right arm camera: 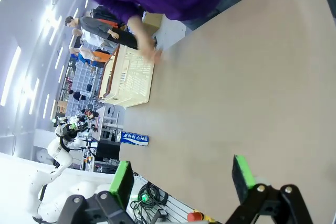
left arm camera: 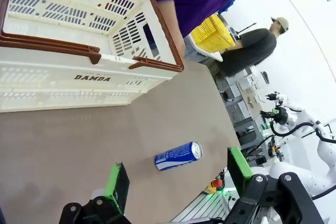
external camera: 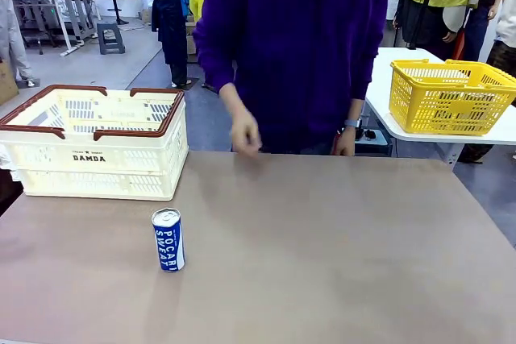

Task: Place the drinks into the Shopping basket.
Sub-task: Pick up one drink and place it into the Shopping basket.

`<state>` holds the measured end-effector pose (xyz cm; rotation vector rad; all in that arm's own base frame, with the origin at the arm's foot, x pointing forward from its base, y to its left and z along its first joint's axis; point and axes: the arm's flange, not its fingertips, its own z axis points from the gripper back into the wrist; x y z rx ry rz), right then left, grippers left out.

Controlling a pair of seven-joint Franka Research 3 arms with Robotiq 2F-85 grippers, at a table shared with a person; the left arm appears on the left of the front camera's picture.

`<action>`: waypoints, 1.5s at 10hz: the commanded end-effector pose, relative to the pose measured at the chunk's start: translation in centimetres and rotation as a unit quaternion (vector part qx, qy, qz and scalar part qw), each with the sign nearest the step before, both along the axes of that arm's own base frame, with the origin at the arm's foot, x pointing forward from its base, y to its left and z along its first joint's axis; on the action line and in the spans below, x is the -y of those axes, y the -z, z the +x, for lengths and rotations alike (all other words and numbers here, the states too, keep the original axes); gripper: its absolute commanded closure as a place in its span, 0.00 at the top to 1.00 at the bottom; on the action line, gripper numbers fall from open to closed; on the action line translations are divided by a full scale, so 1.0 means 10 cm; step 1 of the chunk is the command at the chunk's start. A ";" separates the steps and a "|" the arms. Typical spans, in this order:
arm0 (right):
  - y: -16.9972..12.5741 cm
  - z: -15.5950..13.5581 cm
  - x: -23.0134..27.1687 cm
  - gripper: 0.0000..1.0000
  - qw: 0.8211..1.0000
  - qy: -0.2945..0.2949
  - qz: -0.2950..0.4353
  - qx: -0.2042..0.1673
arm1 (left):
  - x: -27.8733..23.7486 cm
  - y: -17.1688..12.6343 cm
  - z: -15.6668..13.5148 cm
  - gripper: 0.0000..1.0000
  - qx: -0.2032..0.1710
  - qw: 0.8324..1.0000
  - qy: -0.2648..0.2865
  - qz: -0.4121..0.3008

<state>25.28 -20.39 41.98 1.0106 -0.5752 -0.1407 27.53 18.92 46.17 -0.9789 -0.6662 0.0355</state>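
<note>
1. In the left wrist view, the left gripper (left arm camera: 177, 174) is seen with its green-padded jaws spread wide and nothing between them. The blue can (left arm camera: 178, 156) marked "SWEAT" appears just beyond the fingertips, untouched.
2. In the right wrist view, the right gripper (right arm camera: 182, 178) is seen equally wide, holding nothing, above bare tabletop. The can is seen small toward that picture's left.
3. The front view shows that the can stands upright on the table (external camera: 322, 247). It is near the Shopping basket (external camera: 89, 171) but apart from it, on the robot's side.
4. The surface is a plain grey-brown top. A person in a purple top is seen at the far side, with one hand (external camera: 244, 133) blurred above the table's far edge.
5. Behind, a workshop floor with other tables is seen. A yellow mesh basket (external camera: 447, 98) rests on a white side table (external camera: 387, 86).
6. The Shopping basket is set at the table's far left corner, and only slotted cream walls can be made out inside it. What the yellow mesh basket holds cannot be told.
</note>
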 end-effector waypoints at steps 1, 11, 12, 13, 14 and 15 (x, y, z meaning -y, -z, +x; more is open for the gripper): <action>-0.01 0.02 0.03 1.00 1.000 -0.003 0.003 0.017 | 0.00 0.00 0.00 1.00 0.000 1.000 0.000 0.000; -0.01 0.02 0.03 1.00 1.000 -0.003 0.003 0.017 | 3.48 -0.16 0.29 1.00 -0.051 0.891 0.267 0.364; -0.01 0.02 0.03 1.00 1.000 -0.003 0.003 0.017 | 3.48 -0.16 0.29 1.00 -0.051 0.891 0.267 0.364; -0.01 0.02 0.03 1.00 1.000 -0.003 0.003 0.017 | 3.55 -0.17 0.27 1.00 -0.041 0.888 0.267 0.373; -0.01 0.02 0.03 1.00 1.000 -0.003 0.003 0.017 | 3.40 -0.19 0.31 1.00 -0.174 0.918 0.174 0.311; -0.01 0.02 0.03 1.00 1.000 -0.003 0.003 0.017 | 3.48 -0.13 0.19 1.00 -0.196 0.909 0.134 0.342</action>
